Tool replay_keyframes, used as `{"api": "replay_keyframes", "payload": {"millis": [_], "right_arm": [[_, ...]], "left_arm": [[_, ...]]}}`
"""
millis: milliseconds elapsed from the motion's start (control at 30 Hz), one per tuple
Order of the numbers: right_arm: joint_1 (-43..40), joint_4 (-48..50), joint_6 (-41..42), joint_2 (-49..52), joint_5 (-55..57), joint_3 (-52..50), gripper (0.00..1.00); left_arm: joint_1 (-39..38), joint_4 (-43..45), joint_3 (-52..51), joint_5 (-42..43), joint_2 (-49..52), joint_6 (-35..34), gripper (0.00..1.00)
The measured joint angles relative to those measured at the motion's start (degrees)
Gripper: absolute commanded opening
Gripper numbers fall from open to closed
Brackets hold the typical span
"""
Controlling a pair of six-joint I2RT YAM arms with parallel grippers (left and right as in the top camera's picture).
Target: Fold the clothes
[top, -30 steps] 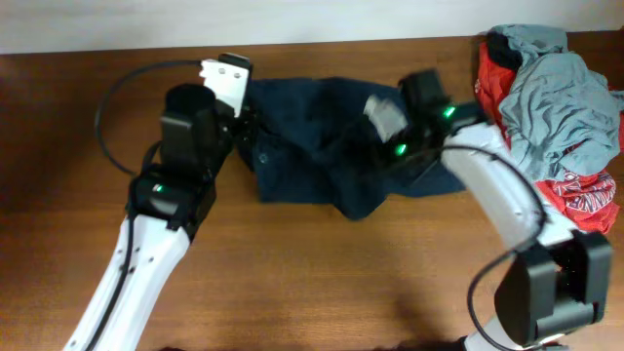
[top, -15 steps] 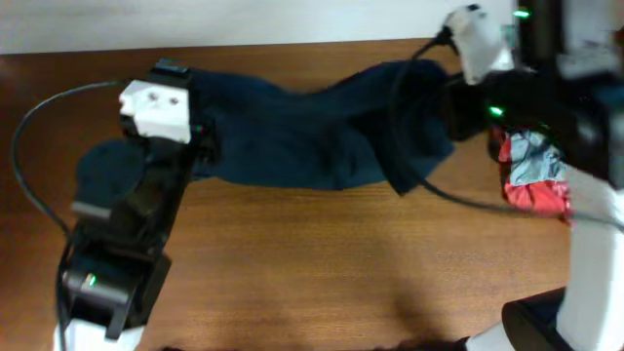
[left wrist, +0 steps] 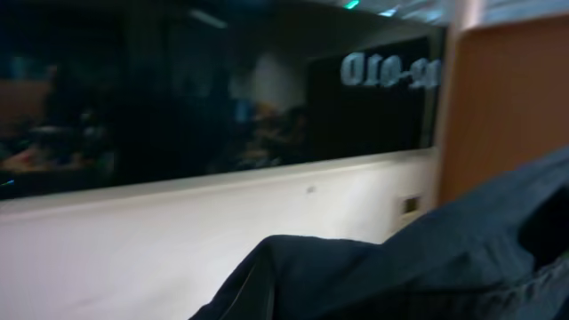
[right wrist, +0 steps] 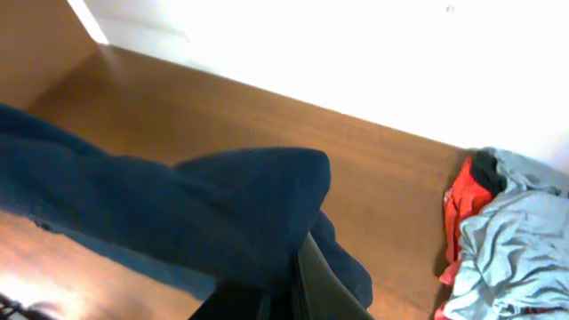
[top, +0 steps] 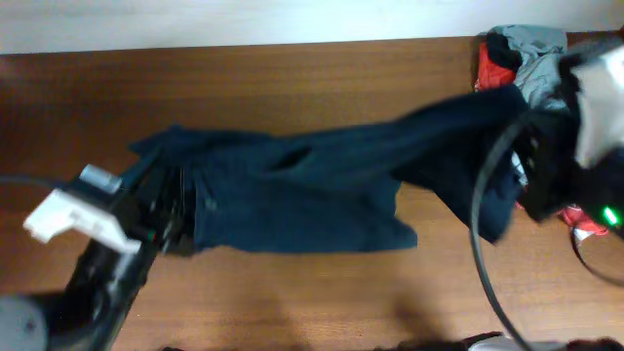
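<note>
The overhead camera looks straight down from high above the table (top: 292, 97), with the white wall (top: 244, 19) along its 12 o'clock edge. The left wrist camera sits high, very near the dark blue garment (left wrist: 427, 267), facing level toward the wall and a dark window (left wrist: 178, 89). The right wrist camera looks obliquely down across the table, with the clothes pile (right wrist: 516, 240) at 4 o'clock. All three views share the garment.

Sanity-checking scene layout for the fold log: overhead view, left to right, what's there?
Left arm → navy garment, stretched across the middle → pile of red and grey clothes. Right arm overlaps the pile, so it's left out.
</note>
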Motion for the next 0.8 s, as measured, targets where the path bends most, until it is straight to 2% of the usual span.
{"api": "replay_keyframes", "payload": {"millis": [200, 433, 633, 800], "right_arm": [[0.0, 0.0, 0.4, -5.7, -1.2, 0.3, 0.04], [0.0, 0.0, 0.4, -4.8, -0.9, -2.0, 0.04], [0.0, 0.0, 0.4, 3.5, 0.6, -7.7, 0.04], [0.0, 1.9, -0.6, 14.4, 1.2, -11.0, 0.04]], "left_arm": [[0.0, -2.5, 0.7, 4.7, -2.3, -2.4, 0.01], [0.0, -6.3, 0.7, 3.8, -0.1, -3.2, 0.01], [0.0, -9.1, 0.7, 0.2, 6.9, -3.4, 0.01], [0.1, -9.2, 0.7, -3.6, 17.0, -3.3, 0.01]]}}
